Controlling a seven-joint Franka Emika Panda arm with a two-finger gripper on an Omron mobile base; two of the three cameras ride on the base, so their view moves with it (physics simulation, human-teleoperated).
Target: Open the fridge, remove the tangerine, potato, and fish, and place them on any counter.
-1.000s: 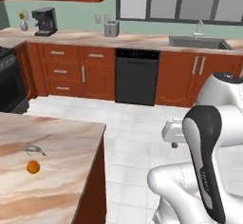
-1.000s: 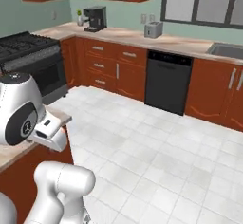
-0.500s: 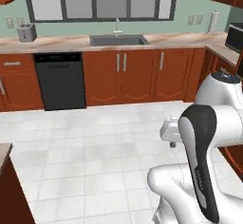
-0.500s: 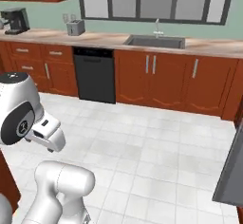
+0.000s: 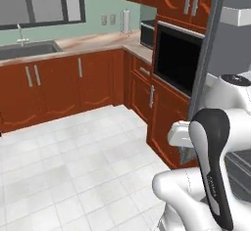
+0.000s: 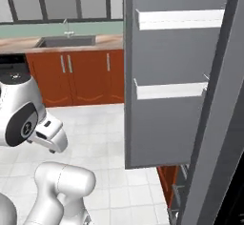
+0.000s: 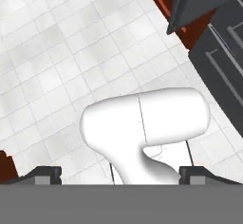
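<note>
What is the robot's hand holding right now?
Nothing. The gripper is open, with its two fingertips wide apart over the white tiled floor.

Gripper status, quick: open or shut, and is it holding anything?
Gripper: open, jaws spread wide, nothing between them; it hangs over the white tiled floor.

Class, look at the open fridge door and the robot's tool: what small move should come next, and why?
Probably drive the base a little further round the open fridge door until the shelves face the arm. The door with its white bins stands open in the right base view, while the tool is open, holds nothing and points at the floor.
</note>
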